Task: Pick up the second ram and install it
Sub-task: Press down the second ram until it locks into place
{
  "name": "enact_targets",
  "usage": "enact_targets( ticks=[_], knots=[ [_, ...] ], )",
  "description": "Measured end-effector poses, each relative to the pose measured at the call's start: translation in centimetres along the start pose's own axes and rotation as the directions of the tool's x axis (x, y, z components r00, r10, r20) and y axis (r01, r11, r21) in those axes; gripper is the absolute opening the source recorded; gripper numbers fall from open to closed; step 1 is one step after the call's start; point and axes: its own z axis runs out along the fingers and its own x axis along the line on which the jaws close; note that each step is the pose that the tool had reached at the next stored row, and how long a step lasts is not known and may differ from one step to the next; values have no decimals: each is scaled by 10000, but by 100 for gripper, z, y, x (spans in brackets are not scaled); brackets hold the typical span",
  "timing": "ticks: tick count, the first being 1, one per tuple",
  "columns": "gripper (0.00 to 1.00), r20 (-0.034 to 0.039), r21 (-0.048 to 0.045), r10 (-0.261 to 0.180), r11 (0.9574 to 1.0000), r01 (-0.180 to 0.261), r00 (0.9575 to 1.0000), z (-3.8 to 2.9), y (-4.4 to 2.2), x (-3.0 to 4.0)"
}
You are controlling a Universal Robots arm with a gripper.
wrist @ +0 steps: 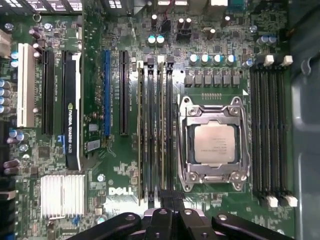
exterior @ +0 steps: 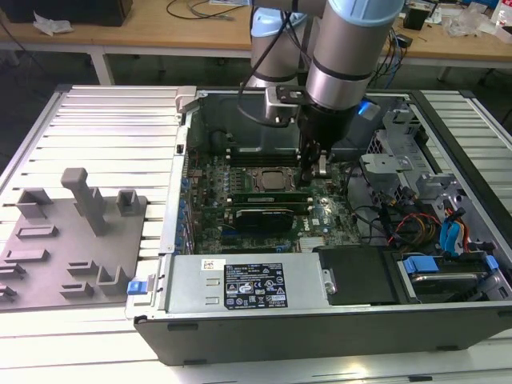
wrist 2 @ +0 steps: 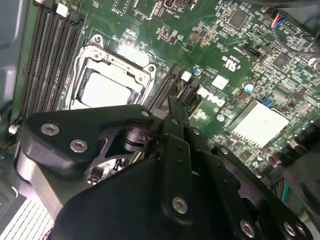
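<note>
We are observing black end effector [wrist: 167, 212] hovering over end of long thin green RAM stick [wrist: 162, 130], stick lying in slots beside square silver processor socket [wrist: 214, 143]; fingers closed narrow, grip indeterminate.

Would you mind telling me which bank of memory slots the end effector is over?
The bank between the processor socket and the expansion slots; the end effector sits at its end. The other bank lies beyond the socket.
</note>
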Motion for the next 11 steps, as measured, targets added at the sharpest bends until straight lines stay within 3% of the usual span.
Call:
enact_targets(
  ticks=[4, 7, 11],
  knots=[
    [11, 6, 0, 0, 10000, 0, 10000, 117, -4, 3],
    [11, 51, -2, -3, 10000, 3, 10000, 196, -8, 10],
    [11, 85, 0, -4, 10000, 4, 10000, 202, -9, 11]
  ],
)
